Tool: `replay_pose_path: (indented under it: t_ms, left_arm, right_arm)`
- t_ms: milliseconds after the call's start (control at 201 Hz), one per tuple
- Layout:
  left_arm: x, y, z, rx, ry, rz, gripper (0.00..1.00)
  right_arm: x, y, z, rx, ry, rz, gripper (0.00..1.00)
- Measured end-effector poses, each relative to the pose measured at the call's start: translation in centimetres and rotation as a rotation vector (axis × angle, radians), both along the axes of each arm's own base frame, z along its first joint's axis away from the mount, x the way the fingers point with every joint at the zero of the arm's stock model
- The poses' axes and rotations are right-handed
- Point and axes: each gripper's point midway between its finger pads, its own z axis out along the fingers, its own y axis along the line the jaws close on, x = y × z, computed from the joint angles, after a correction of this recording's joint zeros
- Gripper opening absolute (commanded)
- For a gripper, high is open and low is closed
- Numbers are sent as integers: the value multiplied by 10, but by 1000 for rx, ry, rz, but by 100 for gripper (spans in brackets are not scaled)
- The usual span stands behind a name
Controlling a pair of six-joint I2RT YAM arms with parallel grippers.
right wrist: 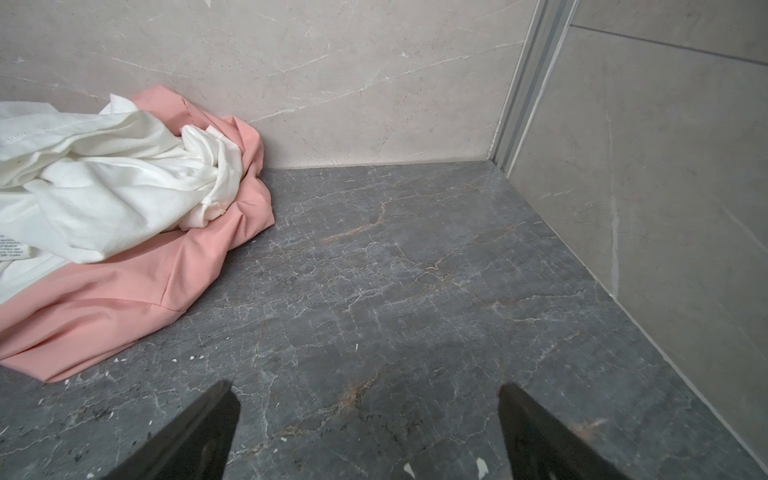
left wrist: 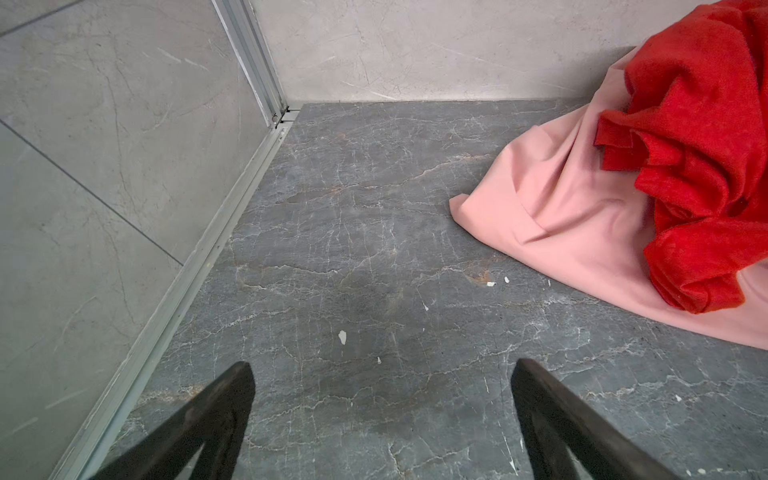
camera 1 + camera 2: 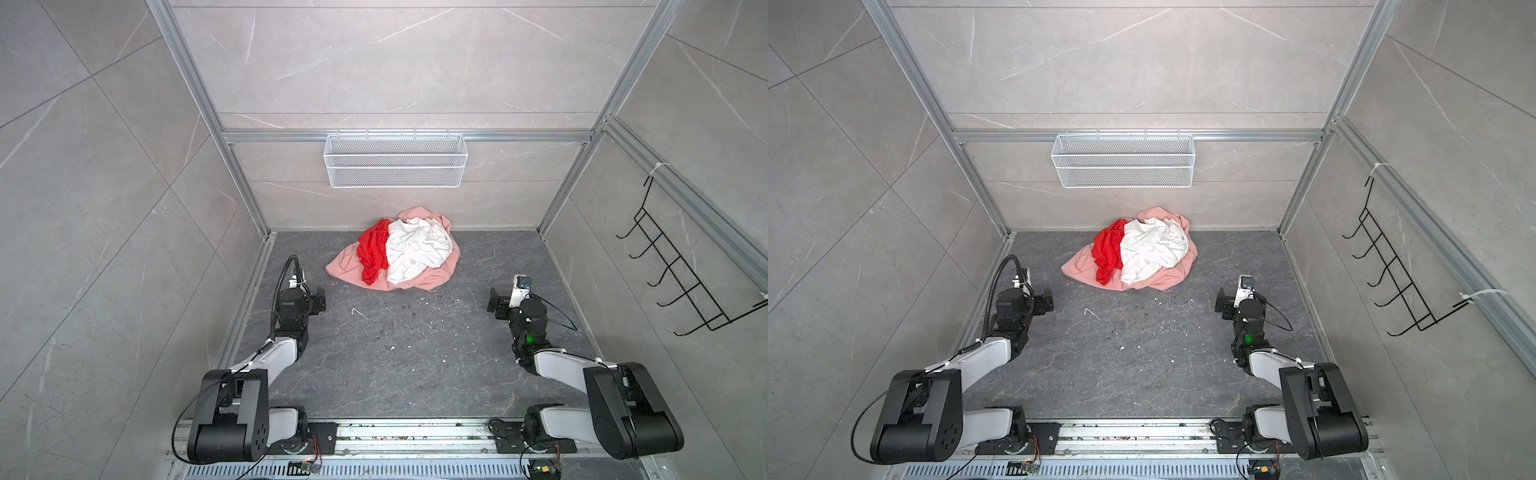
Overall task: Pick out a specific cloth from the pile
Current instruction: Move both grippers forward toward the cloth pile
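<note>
pile [image 3: 409, 251] on dark floor [image 3: 395, 357] — grey walls [image 3: 395, 62]

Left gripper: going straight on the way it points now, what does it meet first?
Probably bare floor, then the back wall; depth is unclear. The left gripper, open, points past the pile; the red cloth lies off to one side.

Crumpled bright red thin fabric cloth [image 3: 372, 253] drapes over the heap of soft salmon-pink, white and red garments [image 3: 399, 253], on the side nearer the left gripper [image 2: 382, 363]. The heap sits ahead of and between it and the right gripper [image 1: 365, 385], well apart from both.
</note>
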Motion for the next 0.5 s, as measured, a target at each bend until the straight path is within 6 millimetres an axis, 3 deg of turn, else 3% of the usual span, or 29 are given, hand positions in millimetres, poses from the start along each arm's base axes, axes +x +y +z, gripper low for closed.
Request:
replay_pose_path:
  t_ms: [294,498]
  left_arm:
    - [-8,6,-10,18,54,32,99]
    - [-8,6,-10,0,99,42,99]
  right_arm:
    - [-6,0,2,1,25,-14,99]
    - [-5,4,22,45,18,-13,99]
